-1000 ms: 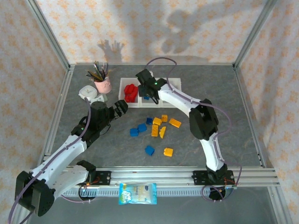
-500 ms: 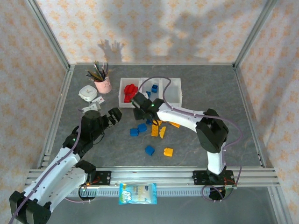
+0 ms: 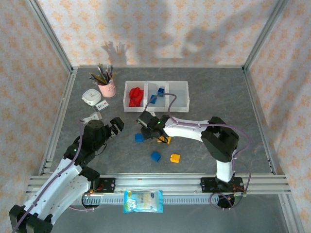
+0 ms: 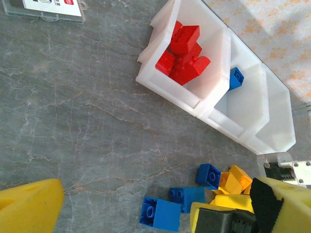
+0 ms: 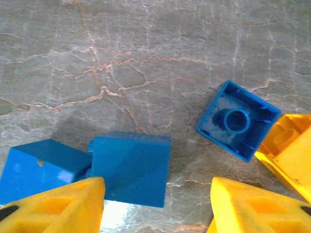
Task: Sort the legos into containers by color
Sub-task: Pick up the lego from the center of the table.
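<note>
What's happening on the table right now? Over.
Left gripper open, empty. Right gripper open above a blue brick. Yellow brick close beside. Red bricks already in bin.

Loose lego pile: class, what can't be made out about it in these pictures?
- Top external: the right pincer and its arm cover the pile's middle, so bricks beneath cannot be counted.
- Left wrist: the left pincer's finger hides the lower yellow bricks.
- Right wrist: the right edge cuts off a yellow brick.
</note>
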You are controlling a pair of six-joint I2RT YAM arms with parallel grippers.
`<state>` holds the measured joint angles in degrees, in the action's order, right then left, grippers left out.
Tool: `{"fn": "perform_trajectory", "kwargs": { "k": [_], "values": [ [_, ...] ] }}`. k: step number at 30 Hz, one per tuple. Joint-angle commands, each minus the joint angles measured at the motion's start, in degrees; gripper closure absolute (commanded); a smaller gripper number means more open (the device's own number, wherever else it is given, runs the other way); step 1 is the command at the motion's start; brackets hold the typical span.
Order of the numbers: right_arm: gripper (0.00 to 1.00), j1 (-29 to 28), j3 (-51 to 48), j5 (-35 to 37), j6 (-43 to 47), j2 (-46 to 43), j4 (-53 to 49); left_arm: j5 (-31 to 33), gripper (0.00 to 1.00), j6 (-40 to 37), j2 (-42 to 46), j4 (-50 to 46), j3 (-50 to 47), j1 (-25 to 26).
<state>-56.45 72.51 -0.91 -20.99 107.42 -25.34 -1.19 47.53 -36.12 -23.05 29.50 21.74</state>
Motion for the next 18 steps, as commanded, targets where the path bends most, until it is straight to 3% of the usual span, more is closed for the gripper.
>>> {"fn": "perform_trajectory", "kwargs": {
  "k": [1,7,18],
  "values": [
    [0.41,0.12,0.87,-1.17,-0.10,1.27,1.43,1.19,0.01,0.46,0.01,-0.96,-0.23,-0.24],
    [0.39,0.13,2.47,-2.93,0.34,1.89,2.45,1.94,0.01,0.37,0.30,-1.30,-0.15,-0.23],
    [0.42,0.19,6.90,1.66,-1.48,6.69,-1.38,2.51,0.01,0.11,0.62,-2.26,0.39,-0.28]
  ]
}}
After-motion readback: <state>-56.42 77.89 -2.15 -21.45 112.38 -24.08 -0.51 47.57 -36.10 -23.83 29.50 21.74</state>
